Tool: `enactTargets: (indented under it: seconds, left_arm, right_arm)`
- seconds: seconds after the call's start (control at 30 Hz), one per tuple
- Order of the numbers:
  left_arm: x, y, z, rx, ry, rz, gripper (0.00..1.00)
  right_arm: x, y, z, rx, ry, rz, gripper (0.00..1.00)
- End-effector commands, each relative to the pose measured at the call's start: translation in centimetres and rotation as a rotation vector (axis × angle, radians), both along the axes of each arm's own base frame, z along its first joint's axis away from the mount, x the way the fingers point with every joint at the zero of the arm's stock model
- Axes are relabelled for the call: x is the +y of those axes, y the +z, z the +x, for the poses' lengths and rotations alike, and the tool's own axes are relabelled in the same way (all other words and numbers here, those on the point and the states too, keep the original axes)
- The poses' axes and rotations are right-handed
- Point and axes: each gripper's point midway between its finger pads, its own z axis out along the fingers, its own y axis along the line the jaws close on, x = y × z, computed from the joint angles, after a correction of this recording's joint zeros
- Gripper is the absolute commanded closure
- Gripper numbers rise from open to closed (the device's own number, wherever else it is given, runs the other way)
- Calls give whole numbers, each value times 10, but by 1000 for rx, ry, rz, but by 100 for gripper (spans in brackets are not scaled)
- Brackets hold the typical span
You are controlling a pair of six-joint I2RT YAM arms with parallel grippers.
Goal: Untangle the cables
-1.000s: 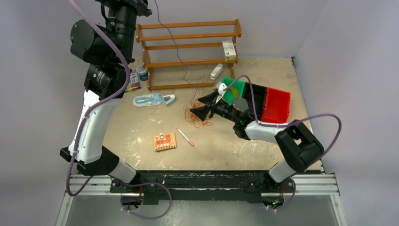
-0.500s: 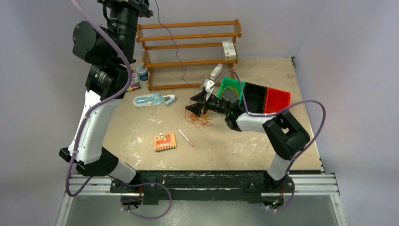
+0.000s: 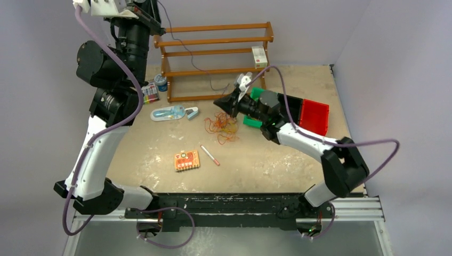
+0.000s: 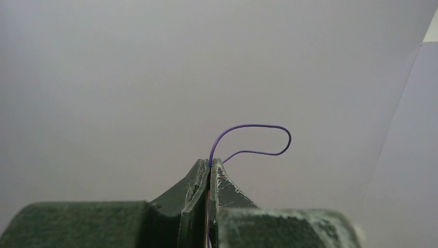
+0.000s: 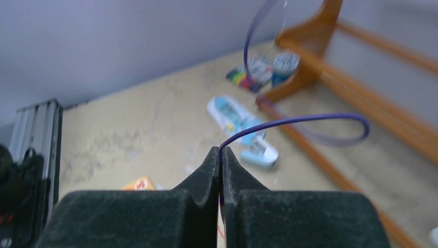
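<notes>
The cables lie as a loose orange-red and yellow tangle (image 3: 221, 128) on the table's middle. A dark blue cable (image 3: 198, 65) runs from my right gripper, up past the rack, to my raised left gripper (image 3: 155, 21). In the left wrist view that gripper (image 4: 210, 163) is shut on the dark blue cable (image 4: 258, 125), whose end loops out against the bare wall. My right gripper (image 3: 218, 101) hangs well above the tangle's far side. In the right wrist view it (image 5: 220, 151) is shut on the same dark blue cable (image 5: 299, 119), which arcs off to the right.
A wooden rack (image 3: 213, 50) stands at the back with a white box (image 3: 259, 56) on it. A green bin (image 3: 255, 120) and a red bin (image 3: 314, 117) sit under the right arm. A pen (image 3: 209, 154), orange card (image 3: 186, 160), blue-white package (image 3: 168, 113) and markers (image 3: 151, 95) lie left of the tangle.
My right gripper has shut on the dark blue cable and pulled back and up off the tangle toward the rack. The left arm has sunk a little and shifted slightly, the cable still in its jaws.
</notes>
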Motion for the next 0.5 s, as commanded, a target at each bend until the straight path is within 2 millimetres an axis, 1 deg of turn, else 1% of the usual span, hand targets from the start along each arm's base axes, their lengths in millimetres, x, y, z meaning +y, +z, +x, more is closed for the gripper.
enactTargets:
  seconds: [0.0,0.03,0.1,0.17,0.2,0.3,0.37,0.47]
  left_arm:
    - [23,8,-16,-35,49,-69,100]
    - [24,6,-16,-29,50,-69,100]
    - [23,-1,-13,-12,53,-68,100]
    - [23,-7,-11,0,57,-69,100]
    - [23,-10,-9,6,60,-69,100]
    - [23,-16,-5,27,72,-64,100]
    - [23,-21,-3,42,82,-62,100]
    - [22,-31,3,70,85,-67,100]
  right_arm:
    - [-22,119,11,-161,-137,55,100]
    - [-29,134,15,-177,-179,47,100]
    - [-38,155,19,-201,-229,34,100]
    - [-39,162,20,-200,-240,24,100]
    - [-38,160,19,-191,-227,9,100]
    - [-40,177,18,-209,-233,3,100]
    - [-46,192,16,-245,-256,25,100]
    - [-47,194,11,-241,-238,22,100]
